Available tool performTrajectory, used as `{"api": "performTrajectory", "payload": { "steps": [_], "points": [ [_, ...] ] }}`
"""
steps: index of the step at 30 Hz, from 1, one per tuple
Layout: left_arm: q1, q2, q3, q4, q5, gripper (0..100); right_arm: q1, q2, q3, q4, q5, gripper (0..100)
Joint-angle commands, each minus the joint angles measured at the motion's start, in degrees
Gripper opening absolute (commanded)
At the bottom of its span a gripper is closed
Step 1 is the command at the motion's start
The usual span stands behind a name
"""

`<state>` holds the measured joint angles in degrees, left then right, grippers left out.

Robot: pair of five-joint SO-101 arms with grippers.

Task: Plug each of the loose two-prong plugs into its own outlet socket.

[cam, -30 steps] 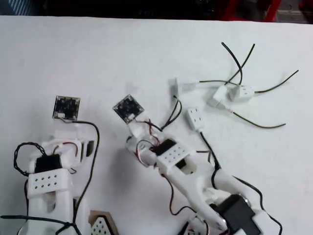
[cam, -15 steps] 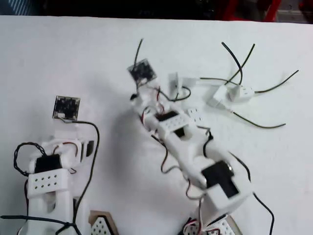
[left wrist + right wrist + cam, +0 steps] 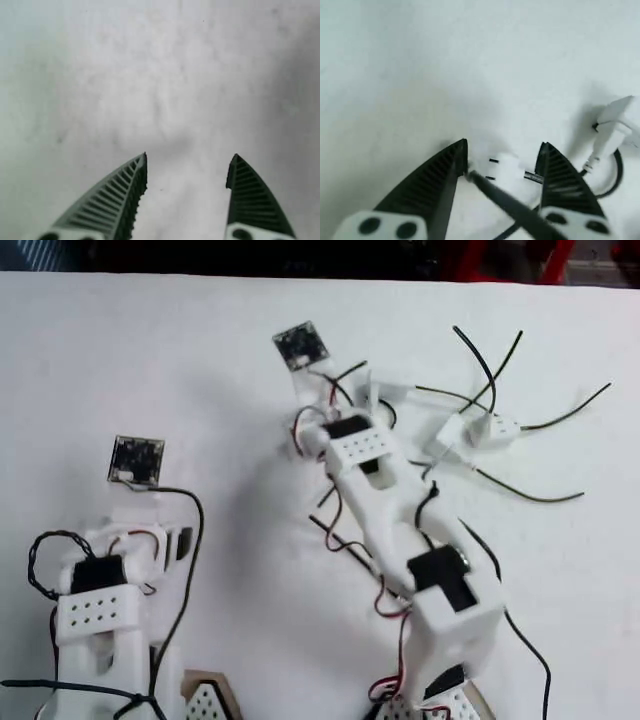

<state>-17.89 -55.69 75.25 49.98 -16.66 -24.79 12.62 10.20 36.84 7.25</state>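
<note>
Progress is judged early: no plug is plainly sitting in a socket. The right pincer [image 3: 503, 145] is standing wide open, straddling a small white plug [image 3: 506, 167] on the surface [image 3: 420, 60] and gripping nothing. The left pincer [image 3: 190, 156] is hanging open, holding nothing. A second connector [image 3: 616, 125] is lying nearby. Further connectors [image 3: 478, 430] and loose black leads [image 3: 530, 497] are crowding the arm; whether those connectors are mated cannot be told. A black lead [image 3: 520, 207] is crossing the jaws and is likely to hinder closure.

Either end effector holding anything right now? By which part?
Nothing is gripped. The left end effector is open over bare table. The right end effector is open, straddling a white plug, not clamped on it.
</note>
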Motion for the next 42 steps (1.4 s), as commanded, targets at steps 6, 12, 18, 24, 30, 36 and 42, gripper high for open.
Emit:
{"api": "performTrajectory", "payload": {
  "steps": [6,12,18,24,30,36,42],
  "points": [
    [-0.22,-1.71,-0.18,-0.88,-0.7,26,5.58,-20.09,-3.25,22.73,0.79,21.9],
    [-0.22,-1.71,-0.18,-0.88,-0.7,26,12.0,-26.77,-3.25,37.41,0.79,21.9],
    [-0.22,-1.71,-0.18,-0.88,-0.7,26,16.04,-30.64,-3.16,49.54,5.19,21.9],
    [-0.22,-1.71,-0.18,-0.88,-0.62,26,15.87,-33.63,7.12,56.84,18.64,21.9],
    [-0.22,-1.71,-0.18,-0.88,-0.62,26,15.78,-35.91,23.82,54.73,31.3,21.9],
    [-0.22,-1.71,-0.18,-0.88,-0.62,26,15.78,-36.44,37.54,46.02,39.56,21.9],
    [-0.22,-1.71,-0.18,-0.88,-0.62,26,15.96,-36.35,46.24,36.88,46.33,21.9]
  ]
}}
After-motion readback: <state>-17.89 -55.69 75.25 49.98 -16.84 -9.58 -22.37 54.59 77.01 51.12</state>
